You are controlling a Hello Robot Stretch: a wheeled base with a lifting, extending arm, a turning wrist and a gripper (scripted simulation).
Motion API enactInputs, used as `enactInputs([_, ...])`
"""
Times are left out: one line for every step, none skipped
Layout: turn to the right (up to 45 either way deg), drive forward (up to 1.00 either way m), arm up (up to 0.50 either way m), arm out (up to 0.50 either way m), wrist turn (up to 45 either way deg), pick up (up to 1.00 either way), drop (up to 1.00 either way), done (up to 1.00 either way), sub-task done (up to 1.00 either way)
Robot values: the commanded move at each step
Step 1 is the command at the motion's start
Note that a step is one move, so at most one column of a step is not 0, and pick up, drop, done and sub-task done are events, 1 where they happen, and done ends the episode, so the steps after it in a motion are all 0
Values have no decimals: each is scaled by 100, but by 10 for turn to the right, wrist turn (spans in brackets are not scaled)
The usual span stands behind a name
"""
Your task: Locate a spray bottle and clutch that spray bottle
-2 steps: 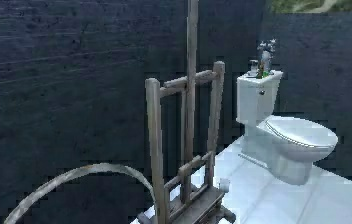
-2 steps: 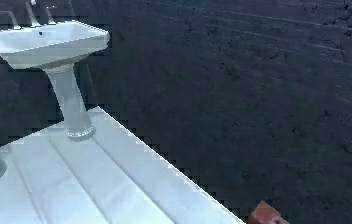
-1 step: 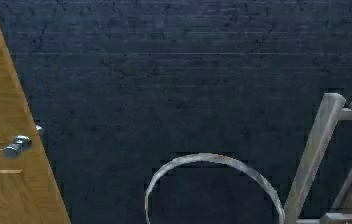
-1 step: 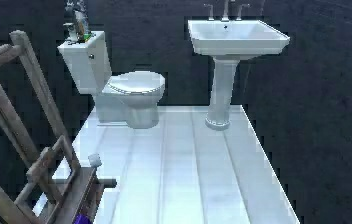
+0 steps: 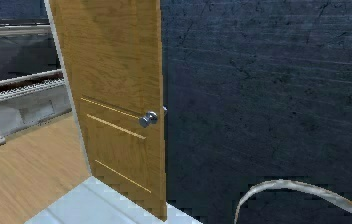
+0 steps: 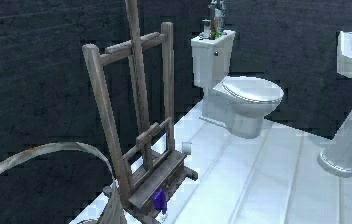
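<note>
Ahead I see a wooden door (image 5: 114, 90) with a metal knob (image 5: 148, 119), standing open beside a dark wall (image 5: 264, 100). To the arm side, a wooden easel (image 6: 134, 110) stands on pale tiles (image 6: 254, 175) near a toilet (image 6: 239, 95). Small dark bottles (image 6: 216, 18) crowd its tank, and I cannot tell whether one is the spray bottle. Nor can I tell the tool's state.

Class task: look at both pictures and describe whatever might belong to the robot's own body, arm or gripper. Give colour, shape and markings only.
A thin, pale grey curved band arcs through the forward view's lower right and again at the arm side view's lower left. It is smooth, hoop-like and unmarked. It may be part of the robot, though I cannot tell. Nothing else of the robot can be described here.
</note>
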Motion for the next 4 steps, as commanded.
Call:
enactInputs([0, 0, 10, 0, 0, 0, 0, 0, 0])
enactInputs([0, 0, 0, 44, 0, 0, 0, 0, 0])
enactInputs([0, 0, 0, 0, 450, 0, 0, 0, 0])
enactInputs([0, 0, 0, 0, 450, 0, 0, 0, 0])
